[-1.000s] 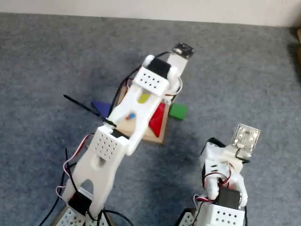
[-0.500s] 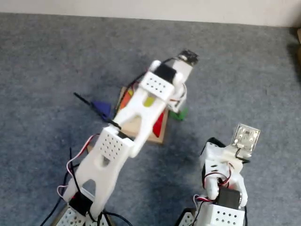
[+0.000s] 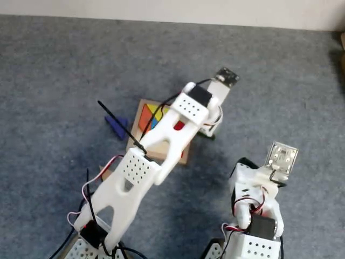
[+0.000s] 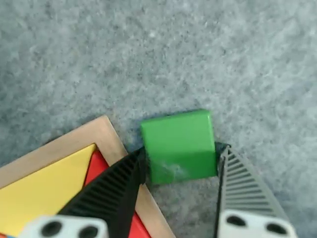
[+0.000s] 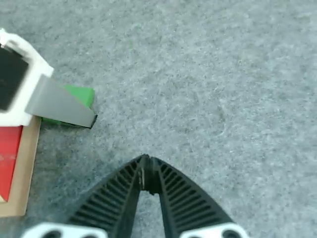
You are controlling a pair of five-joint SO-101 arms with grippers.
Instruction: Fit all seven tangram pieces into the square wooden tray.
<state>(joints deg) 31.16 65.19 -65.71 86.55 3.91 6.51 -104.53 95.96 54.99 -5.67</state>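
The square wooden tray (image 3: 184, 155) lies mid-carpet, holding orange, yellow (image 4: 44, 191), light blue and red (image 4: 98, 167) pieces. A green square piece (image 4: 181, 144) rests on the carpet just off the tray's right corner (image 4: 110, 136). My left gripper (image 4: 182, 153) is down over it, one finger against each side, shut on it. In the high view the left arm covers the tray's right part and the left gripper (image 3: 208, 129). A dark blue piece (image 3: 116, 127) lies on the carpet left of the tray. My right gripper (image 5: 147, 161) is shut and holds nothing, hovering over bare carpet to the right of the green piece (image 5: 81, 95).
Grey carpet surrounds the tray on all sides. A thin black cable (image 3: 116, 120) from the left arm crosses above the dark blue piece. The right arm (image 3: 259, 199) stays folded at the front right. A pale wall edge runs along the back.
The left arm has swung to the right, uncovering the tray's left half, and its gripper has come down around the green square. The right arm has not moved.
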